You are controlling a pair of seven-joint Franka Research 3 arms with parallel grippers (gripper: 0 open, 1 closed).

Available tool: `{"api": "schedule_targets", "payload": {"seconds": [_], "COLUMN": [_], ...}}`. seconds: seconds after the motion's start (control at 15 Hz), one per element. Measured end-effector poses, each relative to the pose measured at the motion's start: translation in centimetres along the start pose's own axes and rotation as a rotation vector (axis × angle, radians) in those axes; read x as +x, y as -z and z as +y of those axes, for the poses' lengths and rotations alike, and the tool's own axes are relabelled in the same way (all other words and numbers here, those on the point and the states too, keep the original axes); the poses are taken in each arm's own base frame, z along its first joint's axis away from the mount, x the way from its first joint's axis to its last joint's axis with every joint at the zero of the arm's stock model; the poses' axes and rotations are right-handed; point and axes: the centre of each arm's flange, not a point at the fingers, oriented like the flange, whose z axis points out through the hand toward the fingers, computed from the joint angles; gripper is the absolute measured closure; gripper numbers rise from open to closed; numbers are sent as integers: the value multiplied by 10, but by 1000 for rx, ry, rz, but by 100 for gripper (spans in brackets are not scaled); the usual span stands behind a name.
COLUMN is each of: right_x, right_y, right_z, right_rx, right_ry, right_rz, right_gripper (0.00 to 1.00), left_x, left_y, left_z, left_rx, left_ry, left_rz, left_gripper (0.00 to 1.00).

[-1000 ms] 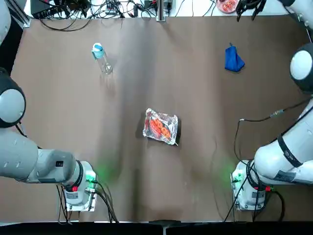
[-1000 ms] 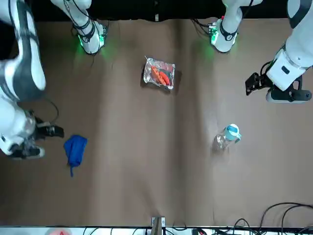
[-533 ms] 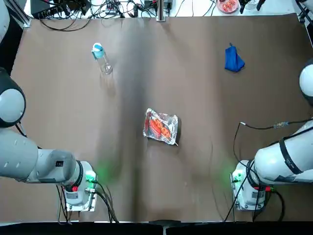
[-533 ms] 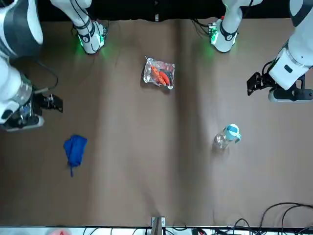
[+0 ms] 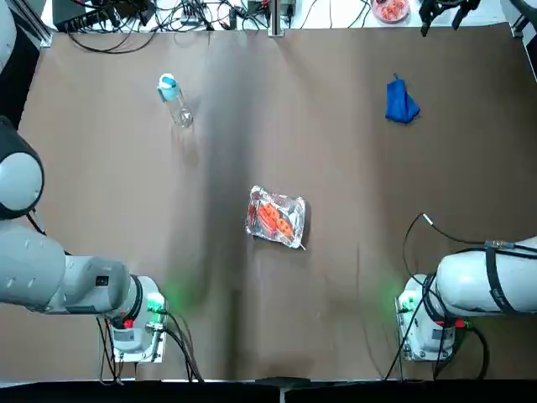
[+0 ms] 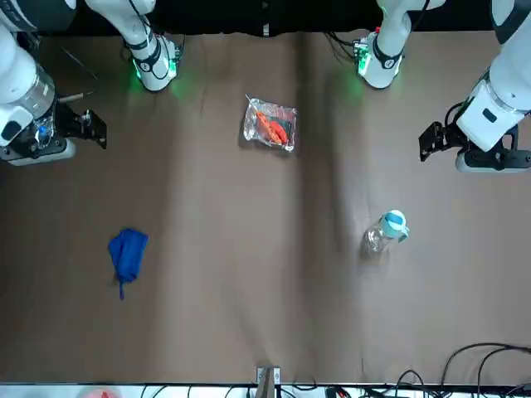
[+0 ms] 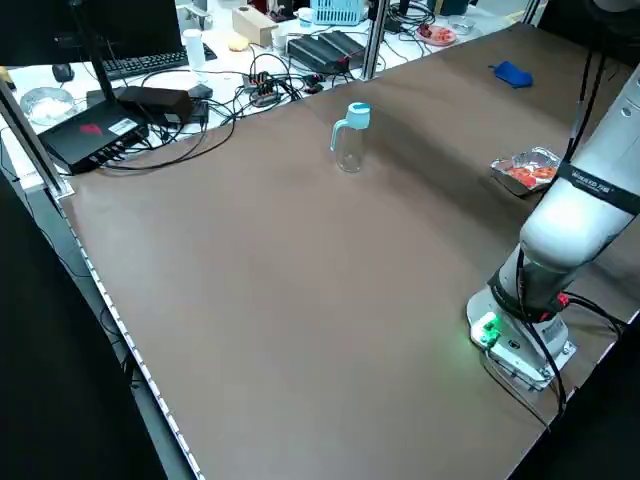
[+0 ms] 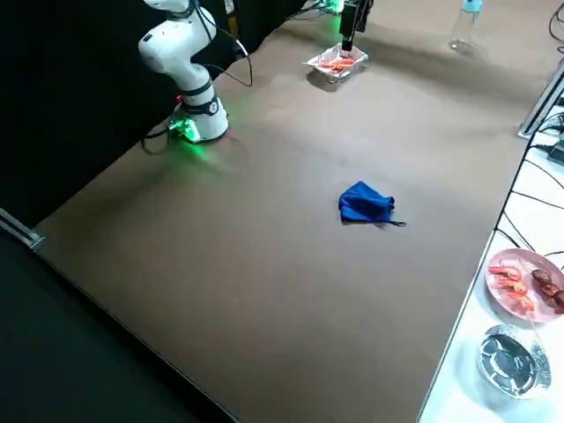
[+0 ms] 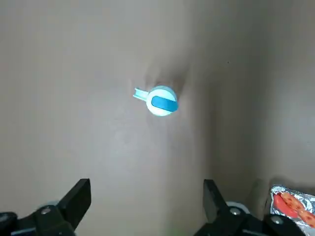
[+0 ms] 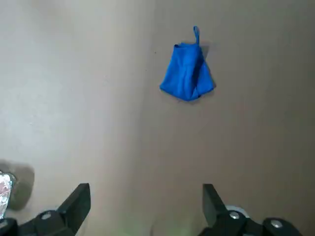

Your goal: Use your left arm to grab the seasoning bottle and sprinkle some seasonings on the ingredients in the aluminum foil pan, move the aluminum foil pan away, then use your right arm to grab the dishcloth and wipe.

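The seasoning bottle (image 5: 174,101) stands upright with its light-blue cap on the table's far left. My left gripper (image 9: 145,209) hangs open high above the seasoning bottle (image 9: 160,101), nothing between its fingers. The aluminum foil pan (image 5: 277,219) sits mid-table with the orange-red ingredients (image 5: 271,220) heaped inside. The blue dishcloth (image 5: 401,102) lies crumpled at the far right. My right gripper (image 10: 145,209) is open and empty, raised well above the table, with the dishcloth (image 10: 188,73) ahead of it. In the front view my left gripper (image 6: 435,142) and right gripper (image 6: 83,126) hang near opposite table sides.
A round pink dish (image 8: 529,282) with reddish food and a small round metal dish (image 8: 509,359) sit on the white ledge beyond the table's far edge. Cables and black boxes (image 7: 110,128) crowd that ledge. Both arm bases (image 5: 134,323) glow green at the near edge.
My right gripper has swung back from beside the dishcloth toward the robot's side of the table. The left gripper has barely shifted. Bottle, pan and cloth have not moved.
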Motion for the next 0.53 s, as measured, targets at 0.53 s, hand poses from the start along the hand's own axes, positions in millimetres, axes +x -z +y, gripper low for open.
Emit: {"api": "schedule_targets", "payload": {"seconds": [0.53], "right_x": [-4], "right_y": [-17], "right_z": [15], "right_rx": [0], "right_ry": [-28], "right_rz": [-14], "right_gripper": [0], "left_x": [0], "left_y": [0], "left_z": [-2], "left_rx": [0], "left_ry": [4], "left_rz": [0], "left_gripper": [0]}}
